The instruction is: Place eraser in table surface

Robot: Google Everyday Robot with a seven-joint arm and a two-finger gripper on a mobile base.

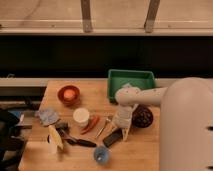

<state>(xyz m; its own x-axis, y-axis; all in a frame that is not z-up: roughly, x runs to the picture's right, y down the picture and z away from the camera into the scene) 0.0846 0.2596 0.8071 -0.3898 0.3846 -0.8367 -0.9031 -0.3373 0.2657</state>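
Tabletop scene with one robot arm. A light tan table surface [145,150] of banded butcher-block wood fills the near half of the view. The smooth white arm [150,96] reaches in from the right and bends down at a rounded wrist. The gripper [123,129] hangs low over the table, just left of a round dark bowl [142,117]. The gripper is partly open; whether it is closing or clamped on anything cannot be told.

The eraser [113,137], a small flat black rectangular block, is seen lying slantwise on the wood. Its far right end is directly beneath the gripper's tip; contact cannot be judged.

A green rectangular tray [131,75] with raised walls is set at the far edge. To the left are found a round orange-red bowl [68,94], a white cylindrical cup [81,116], a pale blue-grey pad [47,116] and a long black-handled utensil [79,141]. A small blue dish [102,155] stands near the eraser, at the near edge.
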